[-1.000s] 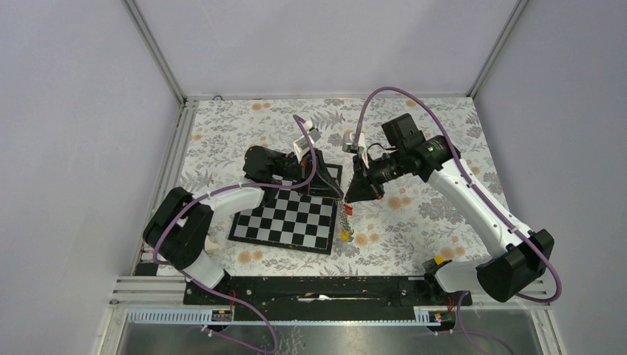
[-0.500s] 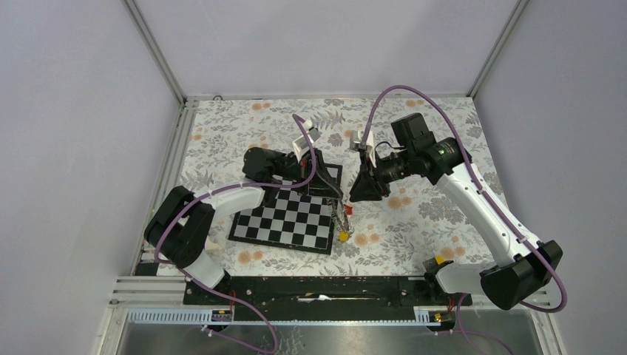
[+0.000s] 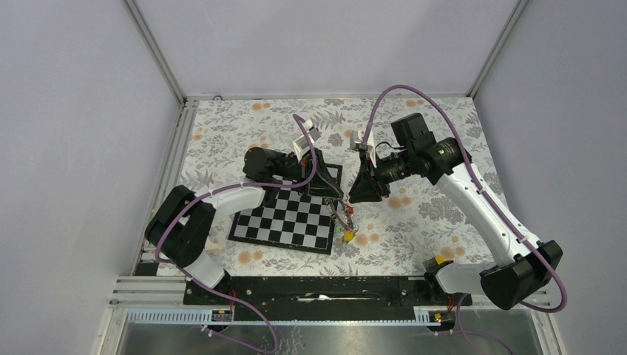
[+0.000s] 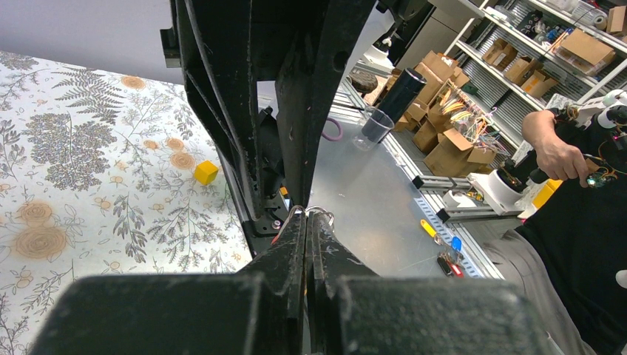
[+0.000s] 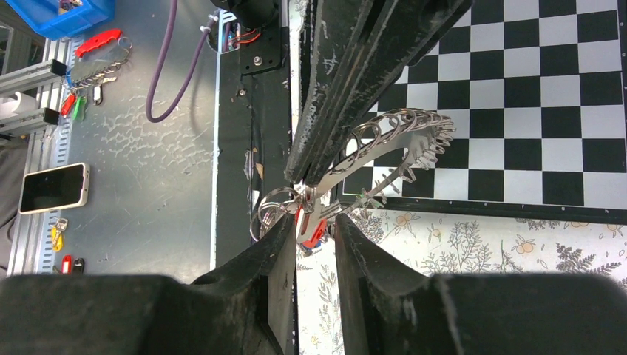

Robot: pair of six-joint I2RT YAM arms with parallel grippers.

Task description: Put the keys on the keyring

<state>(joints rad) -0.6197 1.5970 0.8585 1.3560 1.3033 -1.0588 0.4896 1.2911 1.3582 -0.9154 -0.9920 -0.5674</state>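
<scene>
The keyring (image 5: 392,144) hangs in the air over the right edge of the chessboard (image 3: 288,218), near the middle of the table. The left gripper (image 4: 305,216) holds it up, fingers pressed together on its wire.

A second ago the right gripper (image 5: 312,223) sat closed against the ring. Now its fingers are parted and it has drawn back slightly to the right. A red tag (image 5: 316,233) on one key dangles at the ring's lower end, in line with the gap between those parted fingers, which do not appear to clamp it. This suggests the key has just been let go onto the ring, so one threading step is probably finished. The join itself is too small to confirm.

The ring looks like a broad, flat grey band seen at a slant. Small wire loops (image 5: 384,122) are strung along its far arc, and tiny keys (image 5: 432,144) bristle from it like teeth. A floral tablecloth (image 3: 429,214) lies beneath.
</scene>
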